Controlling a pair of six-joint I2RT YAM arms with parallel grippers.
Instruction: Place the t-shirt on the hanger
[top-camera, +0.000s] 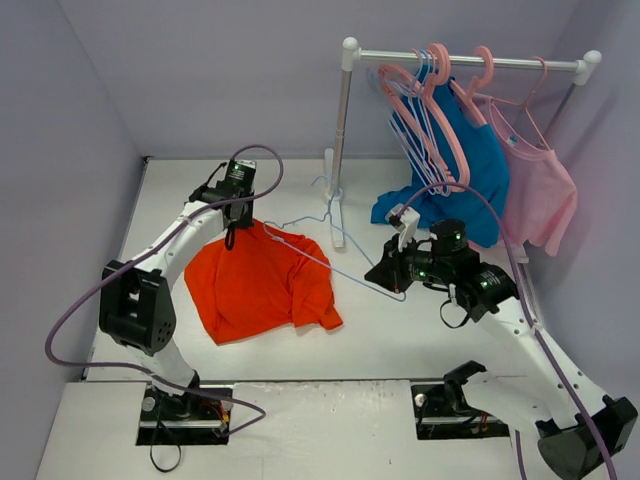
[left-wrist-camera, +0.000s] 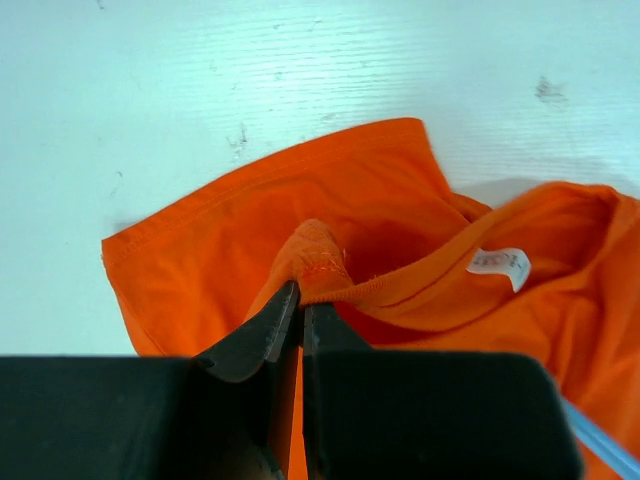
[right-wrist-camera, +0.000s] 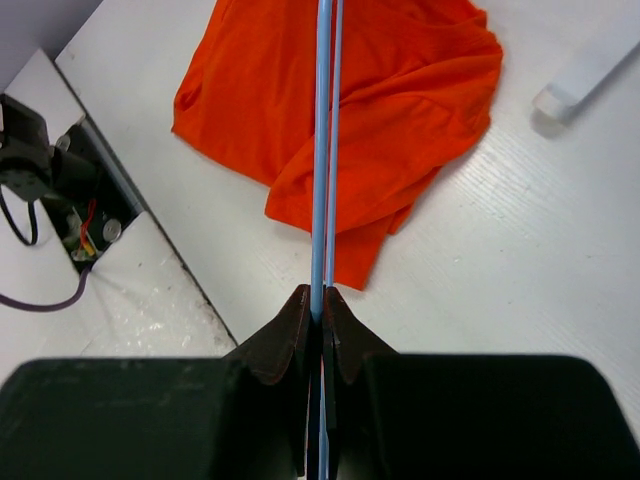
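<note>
Top view: the bright orange-red cloth t-shirt (top-camera: 260, 285) lies crumpled on the white surface (top-camera: 420, 330), left side. The thin light-blue wire hanger (top-camera: 330, 263) runs from its neck over to the right hand (top-camera: 388, 277).

Left wrist: the left hand (left-wrist-camera: 300, 300) is pinched tight on a collar fold, with the small white label (left-wrist-camera: 500, 268) nearby.

Right wrist: that hand's clamped on the hanger wire, with the shirt lying beyond it.

We see bright, even light from above; soft, short shadows lie on the white surface (top-camera: 400, 335), and all views look sharp.
</note>
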